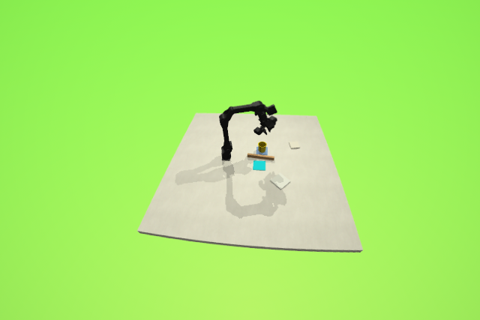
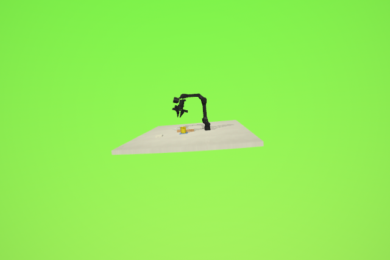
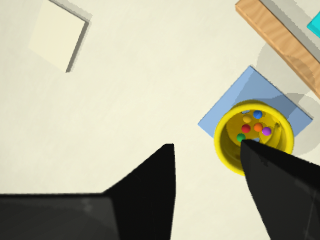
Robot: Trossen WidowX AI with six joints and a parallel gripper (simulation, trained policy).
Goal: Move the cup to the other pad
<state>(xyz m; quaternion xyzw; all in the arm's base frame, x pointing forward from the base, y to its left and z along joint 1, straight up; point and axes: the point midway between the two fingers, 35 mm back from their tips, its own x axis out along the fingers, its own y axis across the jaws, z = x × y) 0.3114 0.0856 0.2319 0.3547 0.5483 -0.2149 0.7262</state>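
The yellow cup (image 1: 262, 147) (image 2: 183, 130) (image 3: 235, 124) stands upright on the blue pad (image 1: 258, 152) (image 3: 250, 82). Several coloured marbles (image 3: 258, 127) lie inside the cup in the wrist view. The cyan pad (image 1: 259, 165) (image 3: 315, 25) is on the other side of the wooden bar and bears nothing. My gripper (image 1: 265, 132) (image 2: 179, 116) (image 3: 207, 151) is partly open and empty, pointing down high above the table. In the wrist view the right finger overlaps the lower part of the cup and hides some of it; the left finger is left of the cup.
A wooden bar (image 1: 260, 157) (image 2: 191, 130) (image 3: 280, 40) lies between the two pads. One pale flat tile (image 1: 294, 145) (image 3: 57, 37) lies off beyond the blue pad's side. Another pale tile (image 1: 280, 181) lies near the cyan pad in the top view.
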